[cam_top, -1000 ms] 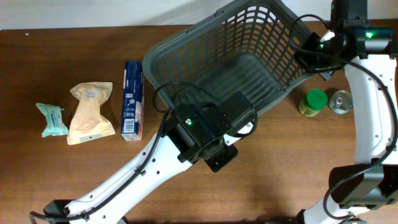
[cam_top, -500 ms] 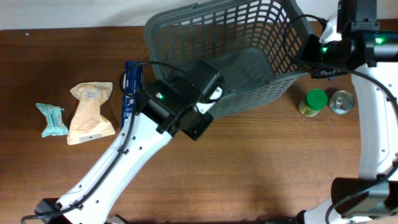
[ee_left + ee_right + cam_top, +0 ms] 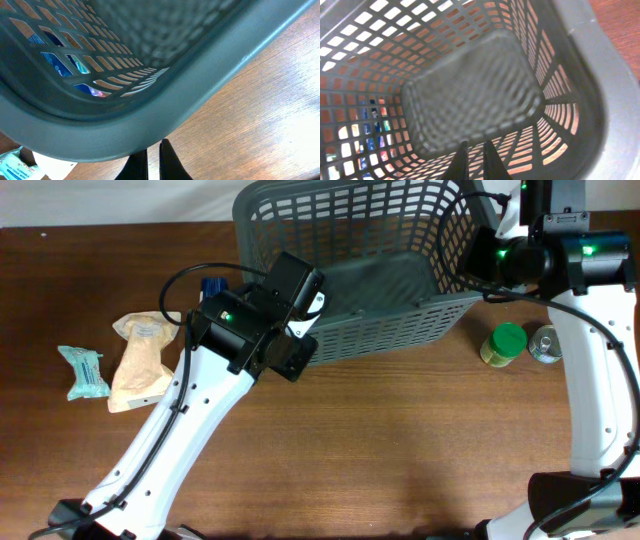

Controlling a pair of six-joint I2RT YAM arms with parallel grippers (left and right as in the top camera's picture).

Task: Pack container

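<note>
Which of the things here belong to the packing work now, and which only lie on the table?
In the work: basket, left gripper, right gripper, both shut on it.
Lying on the table: teal packet, beige bag, blue box, green-lidded jar, tin can.

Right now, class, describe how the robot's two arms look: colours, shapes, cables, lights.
Both the left arm and right arm have white, rounded tube links, boxy black wrist housings with glowing green lights, and looping black cables. Each ends in slim dark fingers.
</note>
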